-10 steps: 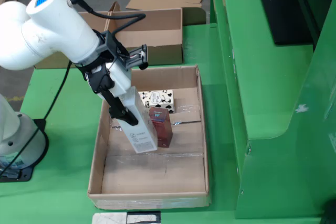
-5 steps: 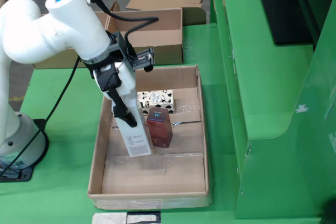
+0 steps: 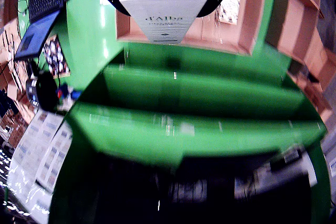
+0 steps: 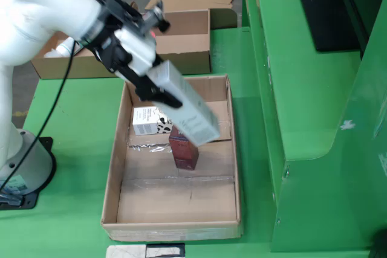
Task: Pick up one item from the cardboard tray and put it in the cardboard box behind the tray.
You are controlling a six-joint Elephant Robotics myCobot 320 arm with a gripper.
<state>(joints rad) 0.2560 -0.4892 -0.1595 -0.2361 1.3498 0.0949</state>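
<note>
Overhead, the pincer [image 4: 158, 86] grips a grey carton [image 3: 164, 4] lettered "d'Alba", lifted above the cardboard tray [image 4: 112, 179].

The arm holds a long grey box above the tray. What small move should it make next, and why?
Probably carry it on toward the cardboard box behind the tray. In the fixed view the gripper holds the long grey box tilted in the air, clear of the dark red box and the white carton in the tray, so only the transfer and the release remain.
</note>
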